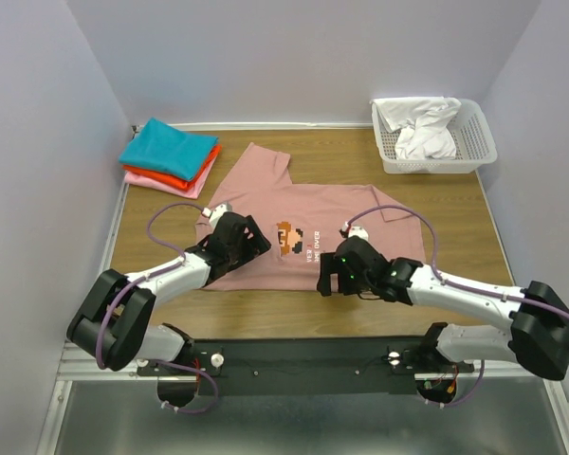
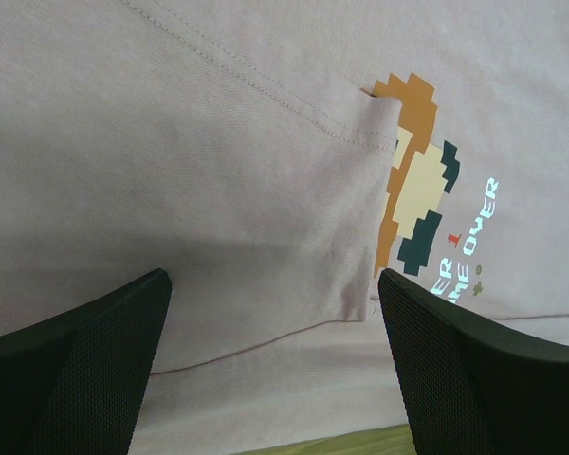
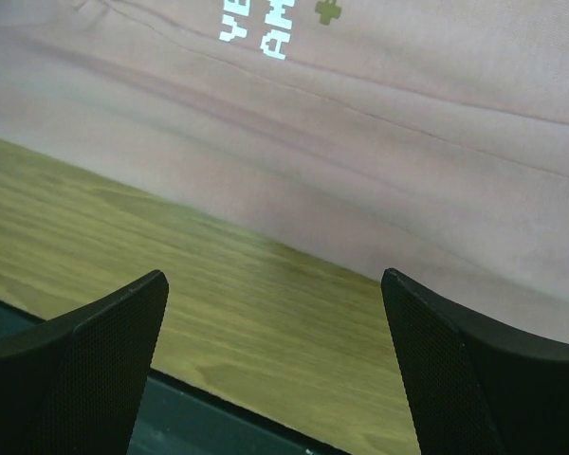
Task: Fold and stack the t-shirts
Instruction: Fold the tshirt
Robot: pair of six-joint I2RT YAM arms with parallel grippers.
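Observation:
A large dusty-pink t-shirt [image 1: 313,213] lies spread on the wooden table, with a pixel-figure print [image 1: 288,238] and white text at mid chest. A sleeve flap is folded over it beside the print [image 2: 266,180]. My left gripper [image 1: 249,239] is open over the shirt's left part, jaws wide above the cloth [image 2: 275,360]. My right gripper [image 1: 328,279] is open at the shirt's near hem, over bare wood [image 3: 275,351]; the hem [image 3: 379,199] lies just beyond. A stack of folded teal [image 1: 167,147], orange-red [image 1: 201,169] and pink [image 1: 152,180] shirts sits at the far left.
A white mesh basket [image 1: 481,142] with crumpled white cloth [image 1: 422,128] stands at the far right. The table's near edge and a dark rail [image 3: 209,417] lie just below my right gripper. Purple walls close in on three sides.

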